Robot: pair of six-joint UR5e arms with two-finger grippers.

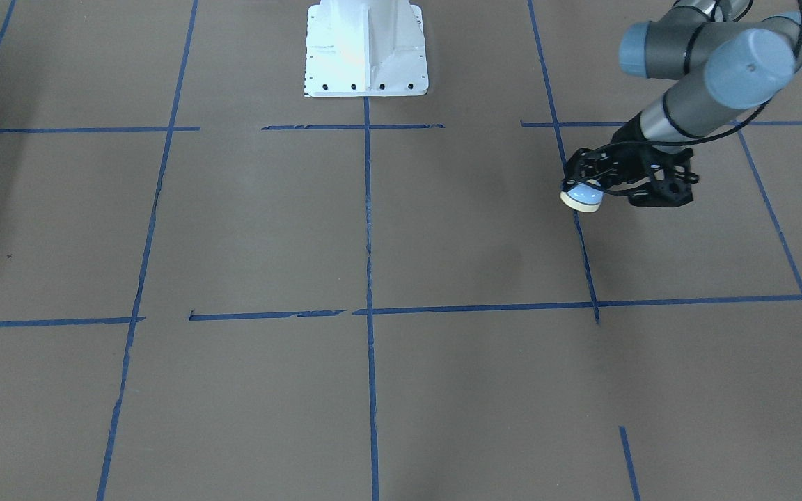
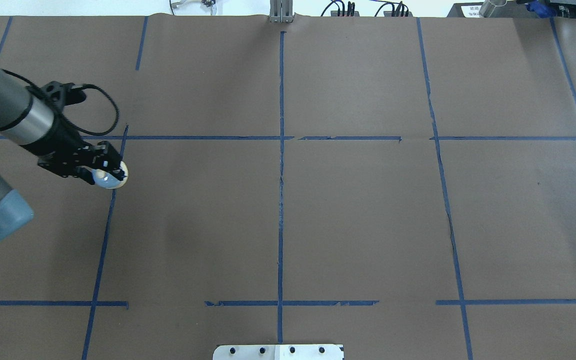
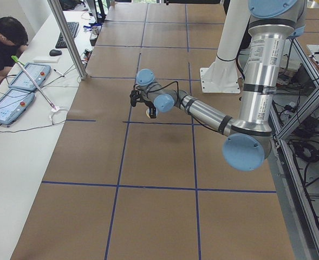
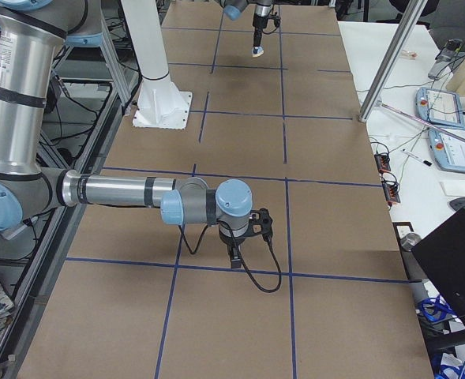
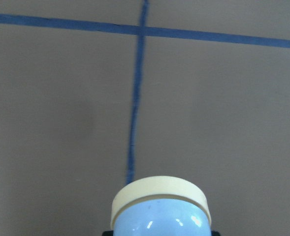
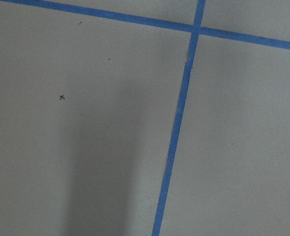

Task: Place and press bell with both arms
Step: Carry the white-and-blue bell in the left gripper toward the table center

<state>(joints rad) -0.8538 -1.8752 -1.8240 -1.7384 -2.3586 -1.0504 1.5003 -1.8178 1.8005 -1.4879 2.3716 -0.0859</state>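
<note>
Overhead exterior gives me the bell (image 2: 108,180) far out on the robot's left side of the table (image 2: 358,215), pinched in the left gripper (image 2: 104,174), whose black fingers are closed against the sides of the blue dome. The bell hangs over a blue tape line (image 2: 104,235), a little toward the robot from where that line meets a crossing line. On the left wrist feed the dome fills the bottom edge, with the cream base ring beyond it facing the brown paper. I judge it to be well off the surface. The button is hidden from me. The right gripper (image 4: 234,259) shows only in the exterior right view and at the top edge of the exterior left view, low over the paper and well apart from the bell, and I cannot tell how its jaws stand. As I see it, placing is not done and pressing has not begun. My worry is the hold: a rounded dome could slide between the fingers. If I let go with the base not flat, the bell could tip or roll. An off-centre push from the right arm could skid it.
</note>
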